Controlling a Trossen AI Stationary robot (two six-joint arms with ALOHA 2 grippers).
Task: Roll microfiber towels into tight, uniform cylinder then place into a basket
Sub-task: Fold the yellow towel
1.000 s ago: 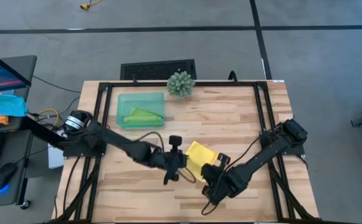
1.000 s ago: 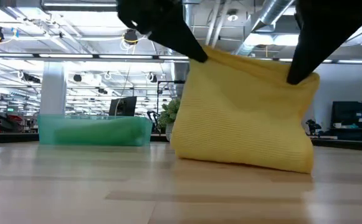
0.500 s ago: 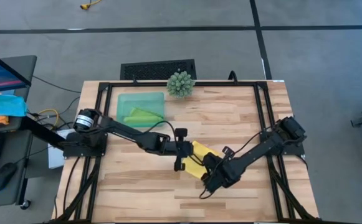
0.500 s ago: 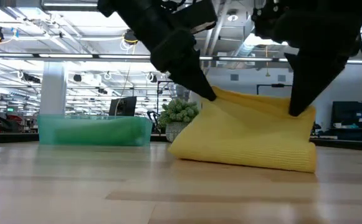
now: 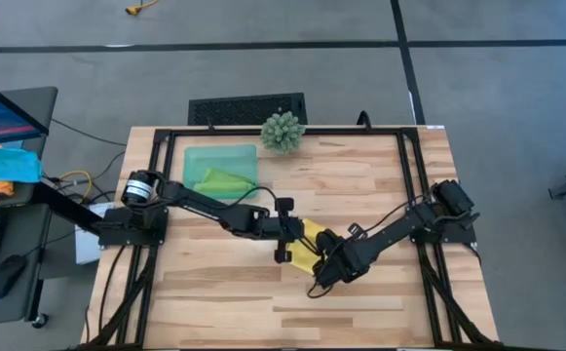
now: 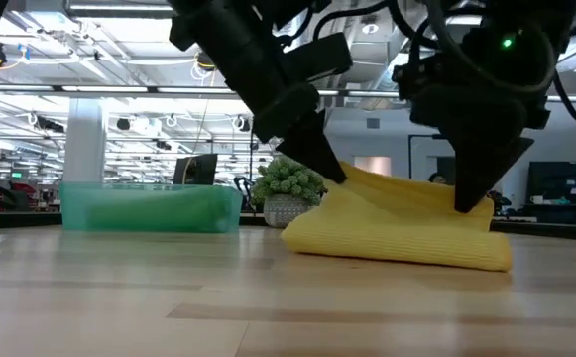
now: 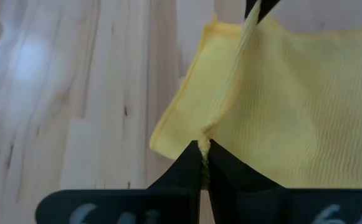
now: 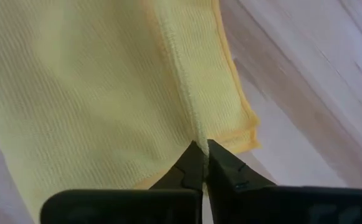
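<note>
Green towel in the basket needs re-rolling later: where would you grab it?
Probably the green towel's upper ridge, coming straight down from above: it lies bunched lengthwise in the shallow basket, whose walls block a sideways approach.

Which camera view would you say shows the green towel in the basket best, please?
The high view: the green towel lies bunched inside the basket. The low view shows only a green blur through the basket wall; neither wrist view shows it.

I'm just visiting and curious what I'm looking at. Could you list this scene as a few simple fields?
Yellow towel: folded on the table, mid-table
Left gripper: shut on the yellow towel's edge
Right gripper: shut on the yellow towel's edge
Green towel: bundled in the basket
Basket: far left of table
Plant: beside the basket, at the far edge
</note>
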